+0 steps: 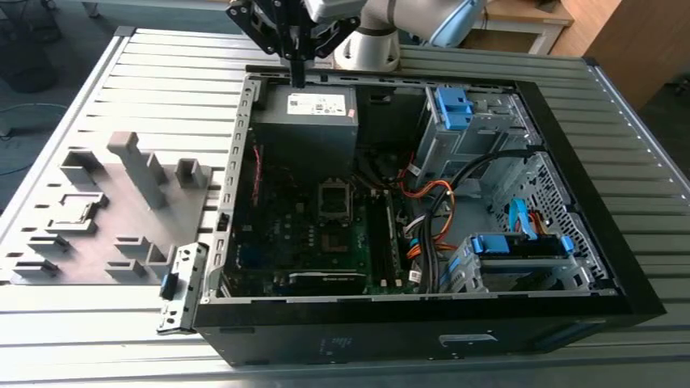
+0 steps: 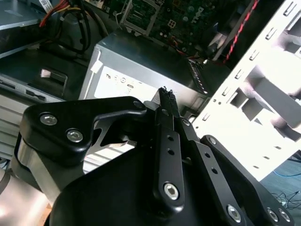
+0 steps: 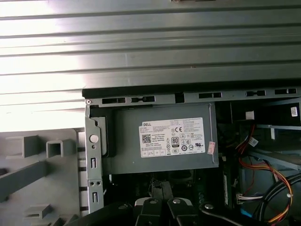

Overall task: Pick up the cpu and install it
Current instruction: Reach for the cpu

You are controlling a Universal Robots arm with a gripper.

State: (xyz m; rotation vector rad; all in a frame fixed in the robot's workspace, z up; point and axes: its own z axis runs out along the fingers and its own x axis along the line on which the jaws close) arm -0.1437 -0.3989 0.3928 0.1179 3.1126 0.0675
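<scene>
currently black gripper (image 2: 165,92), fingers pressed together, hangs above grey metal power supply box (image 1: 305,121) with white printed label (image 3: 174,137).

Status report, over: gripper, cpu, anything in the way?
Gripper shut, over the power supply. Cpu too small to tell; none seen in its grip. Socket apart from gripper, cables on the exterior view's right of it.

white printed label (image 3: 172,137) with fine print and small marks on the gray power supply (image 3: 127,160)
</scene>
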